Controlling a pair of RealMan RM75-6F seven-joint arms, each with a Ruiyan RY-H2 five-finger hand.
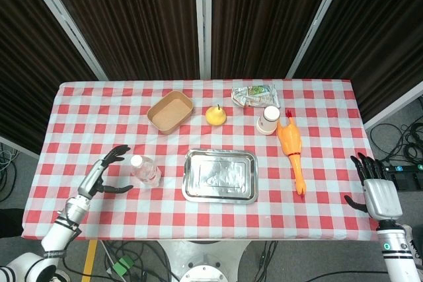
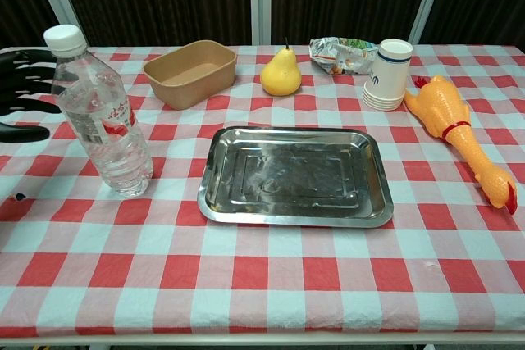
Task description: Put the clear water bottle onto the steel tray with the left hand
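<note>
A: Where's the water bottle [image 2: 100,112]?

B: Upright on the checked tablecloth [image 1: 132,209], just left of the tray [image 1: 220,175], not on it.

A: And the left hand [image 1: 106,171]?

B: Just beside the bottle on its left, fingers spread, holding nothing. From the chest view only dark fingertips show behind the bottle, so contact is hard to judge; overhead it looks apart.

A: The right hand [image 1: 375,188]?

B: Off the table's right edge, fingers apart, empty.
</note>
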